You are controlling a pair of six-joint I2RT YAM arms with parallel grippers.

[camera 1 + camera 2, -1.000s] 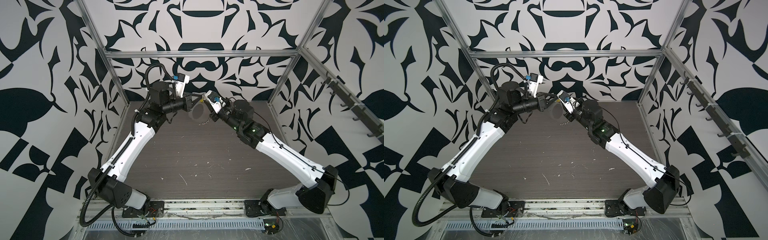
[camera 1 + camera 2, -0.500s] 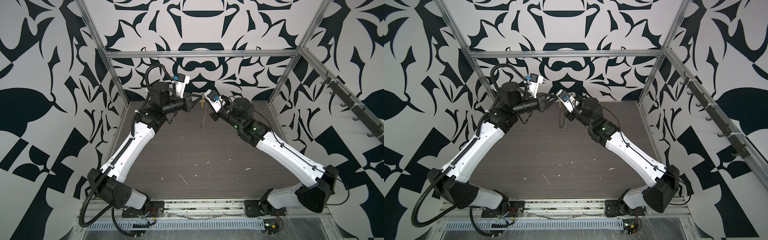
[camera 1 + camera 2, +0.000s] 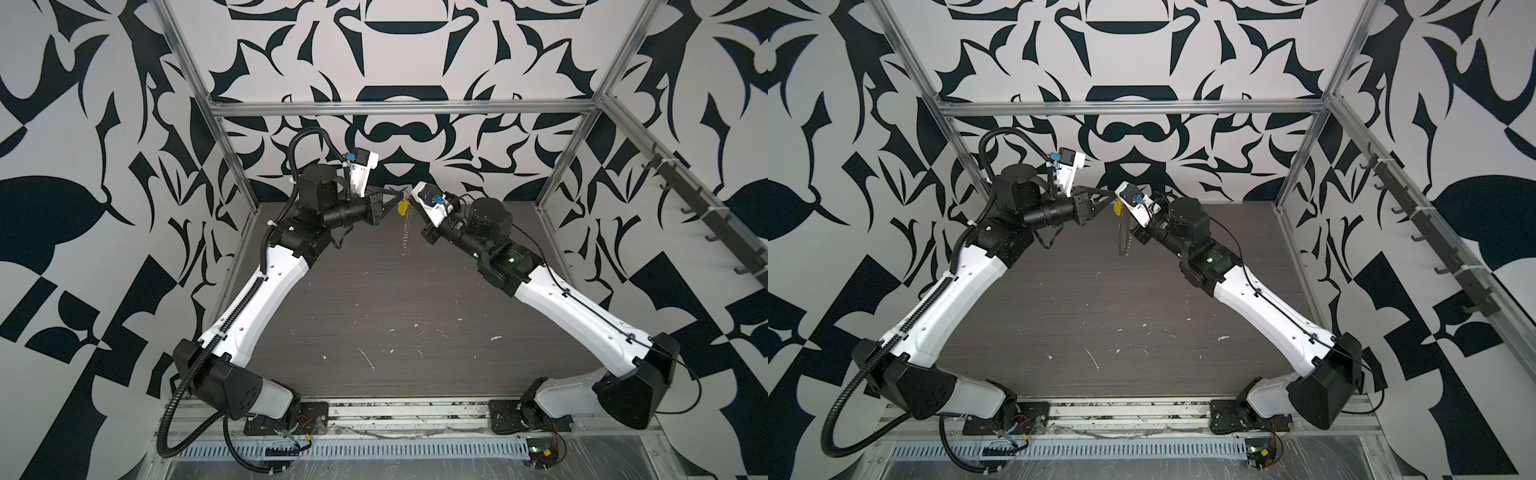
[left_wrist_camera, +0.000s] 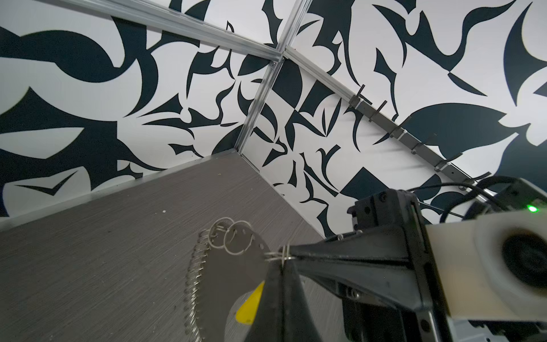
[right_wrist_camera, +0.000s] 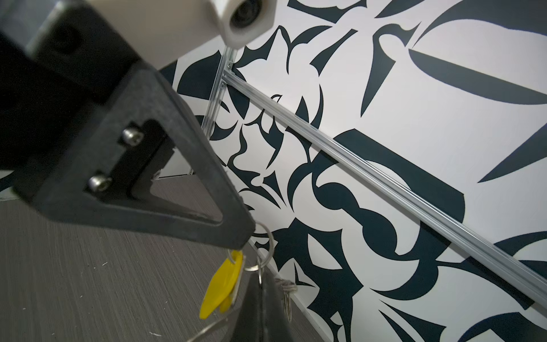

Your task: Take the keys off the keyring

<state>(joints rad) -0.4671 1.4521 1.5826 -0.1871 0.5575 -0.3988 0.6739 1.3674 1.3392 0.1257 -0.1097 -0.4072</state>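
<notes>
Both grippers meet tip to tip high above the back of the table. My left gripper [image 4: 282,260] is shut on a thin silvery ring of the keyring [image 4: 233,239]. Its link chain [image 3: 406,232] hangs straight down in both top views. My right gripper [image 5: 260,277] is shut on a small ring of the keyring [image 5: 266,245], right beside the left gripper's tip [image 5: 247,237]. The keys [image 5: 222,284], a yellow tag, dangle from the rings just under both tips, and show in a top view as the yellow keys [image 3: 402,206]. The hoop is mostly hidden.
The dark wood-grain table [image 3: 395,299] lies far below the grippers, with small white scuffs. Patterned walls and aluminium frame posts [image 3: 232,158] close in the back and sides. A rail of hooks [image 3: 706,208] runs along the right wall.
My right gripper has shut on a ring of the keyring. The hoop, seen face-on a second ago, has turned edge-on, and the chain now hangs straight. The left gripper stayed shut.
</notes>
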